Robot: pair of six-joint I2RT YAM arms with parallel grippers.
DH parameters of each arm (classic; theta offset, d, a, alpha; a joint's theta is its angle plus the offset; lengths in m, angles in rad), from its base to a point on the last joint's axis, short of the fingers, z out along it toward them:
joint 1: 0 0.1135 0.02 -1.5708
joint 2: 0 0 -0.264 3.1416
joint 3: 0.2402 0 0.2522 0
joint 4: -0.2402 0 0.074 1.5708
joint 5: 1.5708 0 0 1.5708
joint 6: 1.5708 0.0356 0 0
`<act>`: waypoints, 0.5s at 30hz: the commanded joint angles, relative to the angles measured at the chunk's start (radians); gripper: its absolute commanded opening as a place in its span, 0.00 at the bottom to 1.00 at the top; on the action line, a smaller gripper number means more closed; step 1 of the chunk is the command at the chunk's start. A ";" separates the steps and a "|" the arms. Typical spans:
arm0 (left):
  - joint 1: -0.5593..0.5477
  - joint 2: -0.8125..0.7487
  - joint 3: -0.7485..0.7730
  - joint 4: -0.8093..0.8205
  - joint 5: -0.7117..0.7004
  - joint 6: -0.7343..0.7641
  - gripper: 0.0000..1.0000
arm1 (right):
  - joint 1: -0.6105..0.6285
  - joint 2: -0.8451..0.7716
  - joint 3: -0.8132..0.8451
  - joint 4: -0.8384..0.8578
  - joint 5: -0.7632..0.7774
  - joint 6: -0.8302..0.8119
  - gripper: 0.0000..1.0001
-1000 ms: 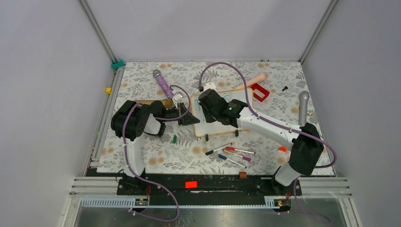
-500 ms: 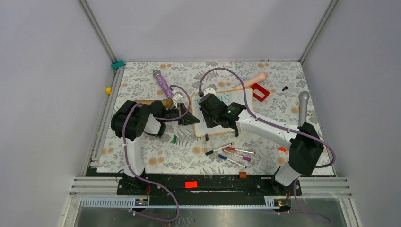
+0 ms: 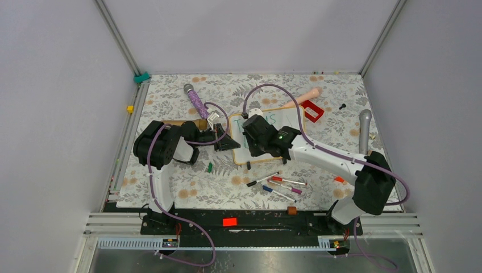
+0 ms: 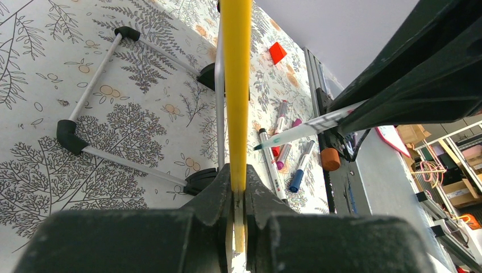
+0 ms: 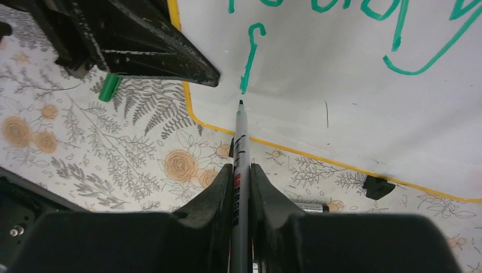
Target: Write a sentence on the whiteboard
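The whiteboard [image 3: 284,122] lies mid-table, its wooden frame showing yellow in the right wrist view [image 5: 352,85]. My left gripper [image 3: 229,141] is shut on the board's left frame edge [image 4: 236,85], which runs up between its jaws [image 4: 237,173]. My right gripper [image 3: 249,136] is shut on a grey green-tipped marker [image 5: 240,153]. The marker tip sits on or just over the board below a fresh green "f" stroke [image 5: 250,57]. The sentence's first green line [image 5: 352,11] runs along the top of that view, cut off. My right arm hides much of the board from above.
Several loose markers [image 3: 278,185] lie near the board's front edge. A green cap [image 3: 210,166] lies left of them. A purple microphone [image 3: 196,101], a red frame [image 3: 312,111], a grey microphone [image 3: 364,128] and an orange block [image 3: 291,210] ring the board.
My right gripper with the marker has moved toward the near edge along the board's left side, uncovering more green writing at the top. The left arm has not moved.
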 commanded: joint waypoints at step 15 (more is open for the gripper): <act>-0.020 -0.041 -0.010 0.064 0.071 0.026 0.00 | -0.001 -0.031 0.081 0.052 0.042 -0.067 0.00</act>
